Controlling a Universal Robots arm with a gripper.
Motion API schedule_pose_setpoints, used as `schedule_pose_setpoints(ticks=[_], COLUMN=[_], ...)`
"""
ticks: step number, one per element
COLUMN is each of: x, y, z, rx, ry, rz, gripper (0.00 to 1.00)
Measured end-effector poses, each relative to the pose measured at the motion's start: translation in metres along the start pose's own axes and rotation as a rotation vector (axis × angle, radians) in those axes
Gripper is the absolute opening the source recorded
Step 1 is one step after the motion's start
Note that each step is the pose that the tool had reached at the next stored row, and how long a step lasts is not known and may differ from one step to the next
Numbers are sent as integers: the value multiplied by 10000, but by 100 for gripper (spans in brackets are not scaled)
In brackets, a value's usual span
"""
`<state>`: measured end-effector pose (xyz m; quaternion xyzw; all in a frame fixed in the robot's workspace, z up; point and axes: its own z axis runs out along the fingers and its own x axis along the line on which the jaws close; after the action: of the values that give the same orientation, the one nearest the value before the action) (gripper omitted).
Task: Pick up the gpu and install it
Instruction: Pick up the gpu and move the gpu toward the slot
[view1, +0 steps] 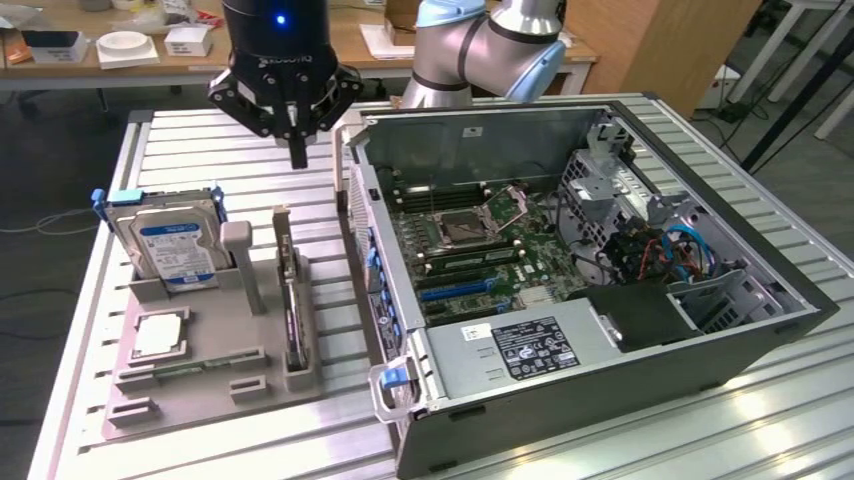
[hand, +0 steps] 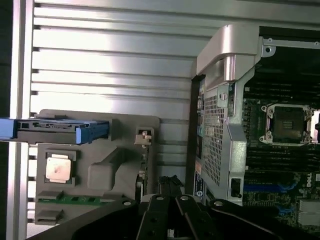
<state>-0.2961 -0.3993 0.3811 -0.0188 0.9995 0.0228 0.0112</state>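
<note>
I'm hovering the gripper (view1: 298, 158), shut and empty, high near the far end of the gpu (view1: 291, 310), which is standing on edge, long axis running near-to-far.

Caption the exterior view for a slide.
Empty, shut end effector hovers near the gpu standing in a grey holder beside the open case.

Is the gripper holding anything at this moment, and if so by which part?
Nothing is held. The gripper is shut and empty, clear of the gpu, which stands on edge in the grey holder.
</note>
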Motion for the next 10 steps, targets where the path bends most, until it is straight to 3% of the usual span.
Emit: schedule_pose_setpoints(ticks=[10], x=[1], y=[-7], z=[39], rx=[-23], ry=[46], rz=[-1007], gripper=[11])
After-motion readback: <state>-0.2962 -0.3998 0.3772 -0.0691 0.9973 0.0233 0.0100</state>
